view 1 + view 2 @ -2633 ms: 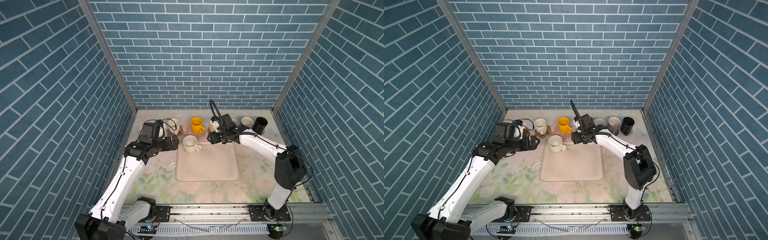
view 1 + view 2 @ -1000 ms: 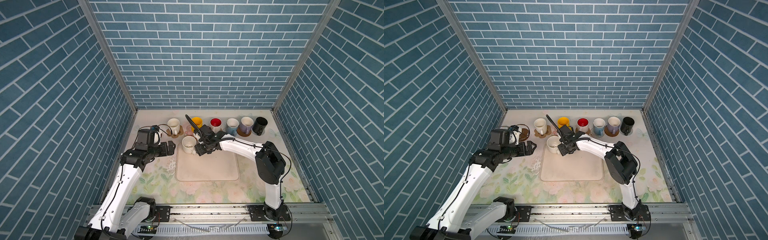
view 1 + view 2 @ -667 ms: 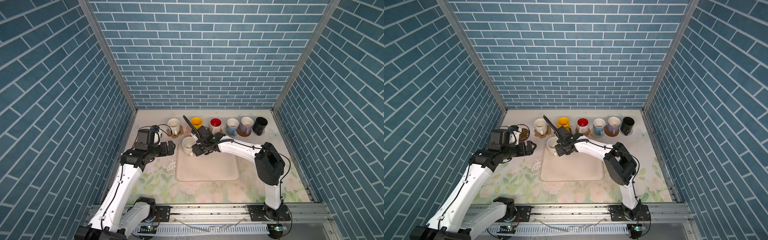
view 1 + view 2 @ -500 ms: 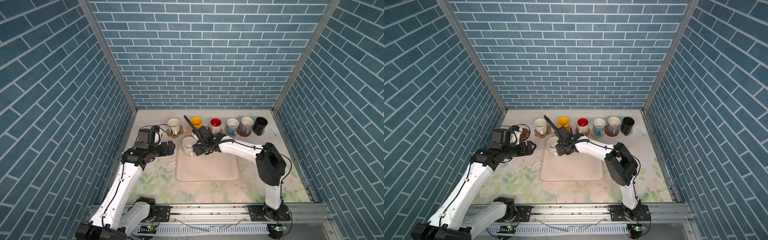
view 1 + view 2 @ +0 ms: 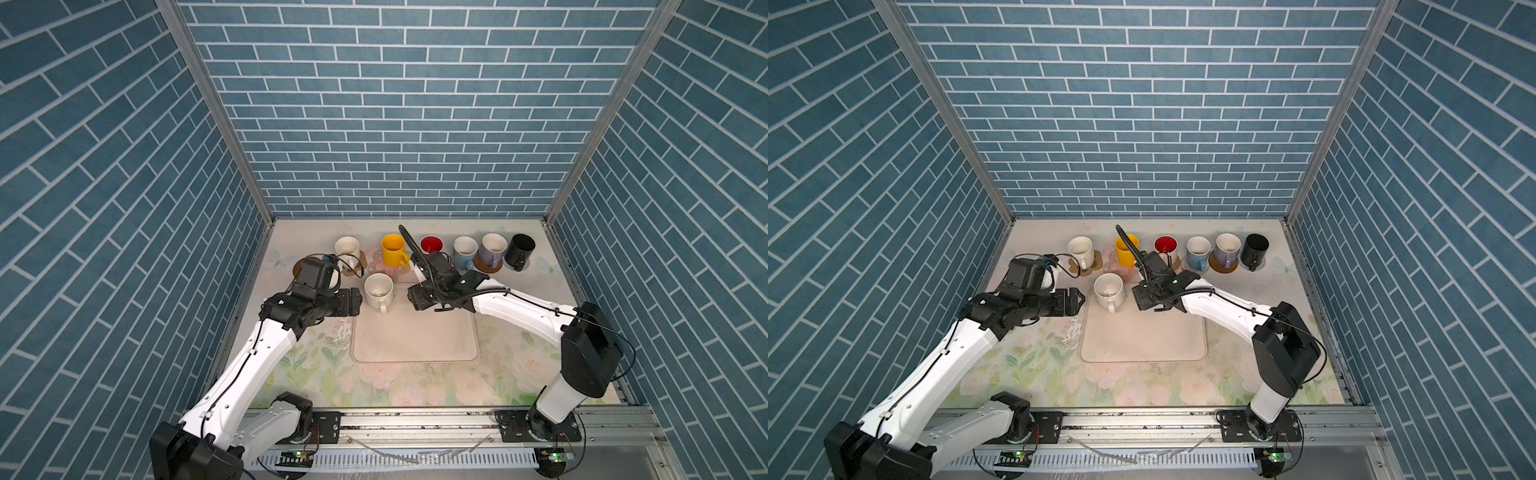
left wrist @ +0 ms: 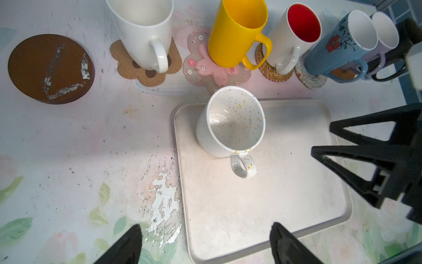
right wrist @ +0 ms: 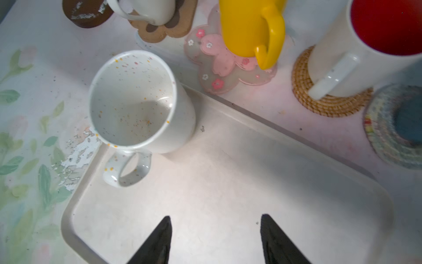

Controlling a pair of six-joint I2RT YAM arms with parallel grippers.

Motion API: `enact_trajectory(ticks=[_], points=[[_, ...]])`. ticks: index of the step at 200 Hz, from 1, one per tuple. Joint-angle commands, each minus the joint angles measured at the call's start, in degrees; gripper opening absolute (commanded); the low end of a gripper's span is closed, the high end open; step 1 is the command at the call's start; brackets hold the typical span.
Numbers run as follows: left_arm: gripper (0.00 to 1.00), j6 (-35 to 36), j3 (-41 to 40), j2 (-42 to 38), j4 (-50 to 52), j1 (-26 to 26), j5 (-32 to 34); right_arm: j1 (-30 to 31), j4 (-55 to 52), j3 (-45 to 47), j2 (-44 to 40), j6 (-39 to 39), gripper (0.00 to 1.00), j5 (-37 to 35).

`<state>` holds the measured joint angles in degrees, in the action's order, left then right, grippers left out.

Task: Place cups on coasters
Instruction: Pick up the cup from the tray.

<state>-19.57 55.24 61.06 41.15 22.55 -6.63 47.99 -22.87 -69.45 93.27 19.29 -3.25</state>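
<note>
**A:** Where is the last one sitting?

**B:** The cream-white speckled ceramic mug point(image 6: 230, 123) is standing upright in a far corner of the large cream rectangular tray point(image 6: 285, 182), and its handle is pointing back toward the robot's base. The brown round disc coaster point(image 6: 51, 68) is lying bare at the left end of the back row, off the tray and apart from the mug.

**A:** And what are the grippers doing?

**B:** The left gripper point(image 5: 1077, 301) is hovering just beside the mug on its left, with its fingers spread wide and gripping nothing. The right gripper point(image 7: 215, 217) is hanging over the tray on the mug's other side, jaws parted and equally empty.

**A:** How are you expecting it to handle?

**B:** I'm reading it as rigid glazed ceramic. That means it is likely slippery under the pads, fairly heavy for its size, and liable to chip against the tray's lip or the yellow glazed mug point(image 6: 235, 34) behind it. It is looking squat and wide, so I'm doubting a grasp around the body. I'm leaning toward pinching the rim wall, one finger inside and one outside, on the side away from the handle. It will also need lifting clear of the lip before it starts travelling sideways.
</note>
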Motion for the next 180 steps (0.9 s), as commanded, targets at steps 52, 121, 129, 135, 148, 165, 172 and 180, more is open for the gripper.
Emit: enact_trajectory(ticks=[52, 121, 129, 135, 148, 165, 172, 180], points=[[0.87, -3.95, 3.66, 6.93, -1.84, 9.22, 7.43, -5.4, 3.58, 13.68, -12.93, 1.98, 0.63, 1.16], [0.82, -6.62, 7.95, 17.76, -4.1, 14.98, 10.98, -9.7, 4.02, 21.47, -21.51, 1.37, 0.64, 2.68], [0.79, -7.21, 8.65, 19.04, -3.94, 15.28, 11.45, -9.98, 3.93, 21.95, -22.34, 1.28, 0.65, 2.79], [0.78, -7.69, 9.04, 20.05, -3.81, 15.63, 11.97, -10.17, 3.91, 22.29, -22.79, 1.29, 0.64, 2.89], [0.78, -8.73, 9.46, 21.75, -4.12, 16.35, 12.94, -10.58, 4.18, 23.18, -23.76, 1.28, 0.65, 2.95], [0.77, -10.31, 9.39, 23.45, -4.75, 17.08, 13.6, -10.81, 4.65, 24.23, -24.75, 1.39, 0.65, 3.15], [0.76, -10.95, 9.36, 24.2, -4.95, 17.38, 13.95, -10.97, 4.83, 24.63, -25.02, 1.37, 0.65, 3.13], [0.76, -11.55, 9.29, 24.78, -5.14, 17.61, 14.33, -11.14, 4.96, 24.98, -25.24, 1.31, 0.65, 3.13]])
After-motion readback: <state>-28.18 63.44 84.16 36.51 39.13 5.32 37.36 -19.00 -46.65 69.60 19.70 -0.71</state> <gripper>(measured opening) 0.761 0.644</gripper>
